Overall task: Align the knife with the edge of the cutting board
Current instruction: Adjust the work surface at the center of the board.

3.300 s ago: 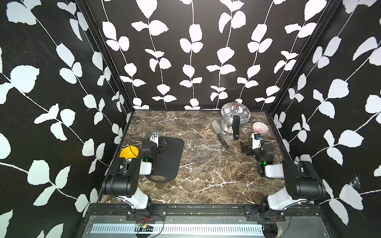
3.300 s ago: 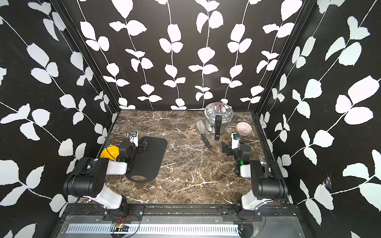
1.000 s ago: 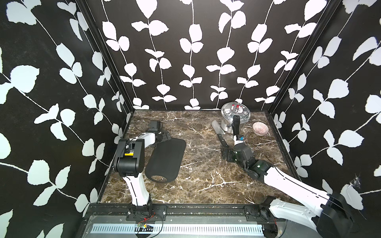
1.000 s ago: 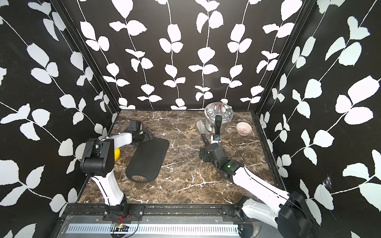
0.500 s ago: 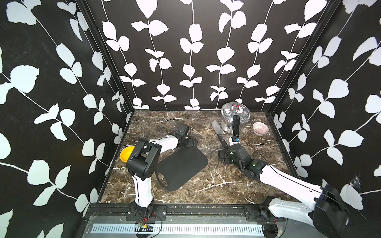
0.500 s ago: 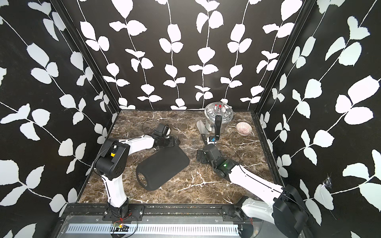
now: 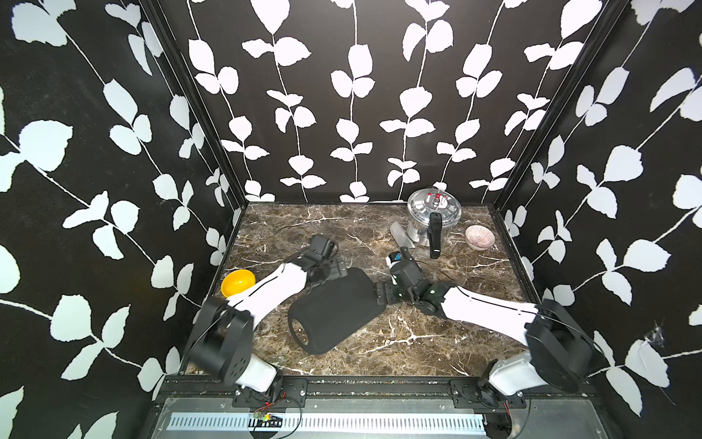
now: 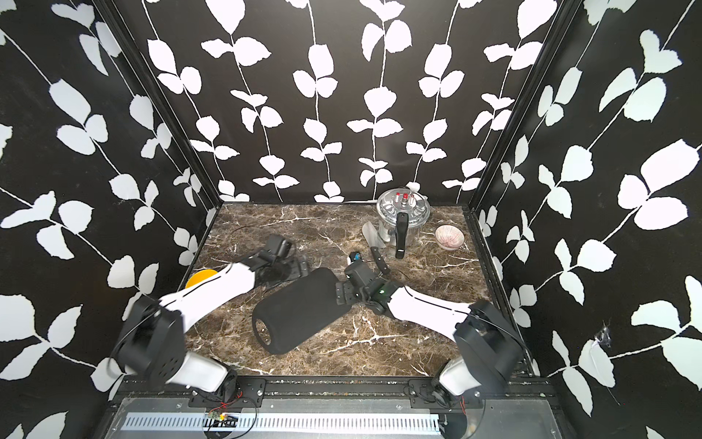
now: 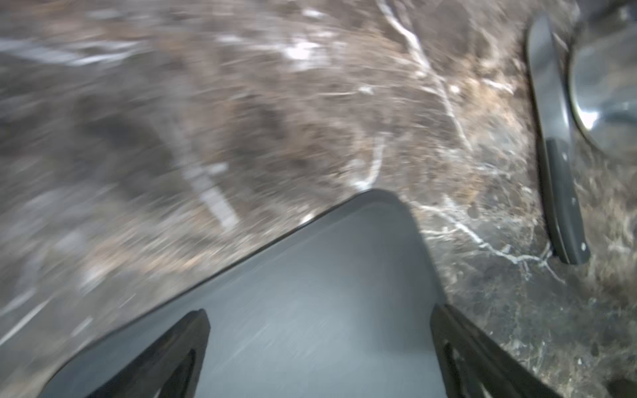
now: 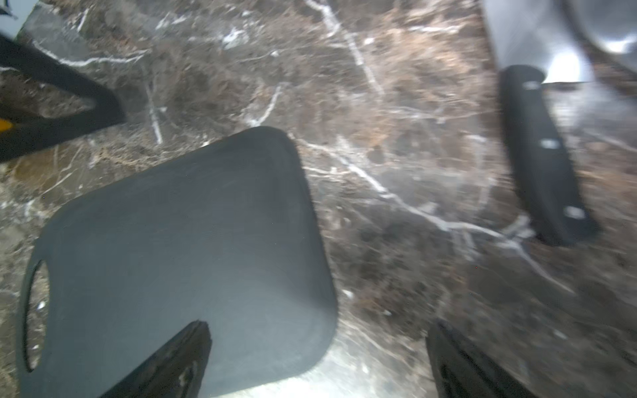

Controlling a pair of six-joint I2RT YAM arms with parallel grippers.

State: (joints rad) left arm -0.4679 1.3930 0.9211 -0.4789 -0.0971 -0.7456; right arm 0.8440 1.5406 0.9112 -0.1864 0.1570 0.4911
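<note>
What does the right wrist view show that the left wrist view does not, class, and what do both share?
Only the right wrist view shows the cutting board's loop handle cutout and a dark part of the other arm. Each wrist view shows part of the board between that arm's open jaws. Both show the knife lying apart from the board on the marble table, beside the steel pot.
</note>
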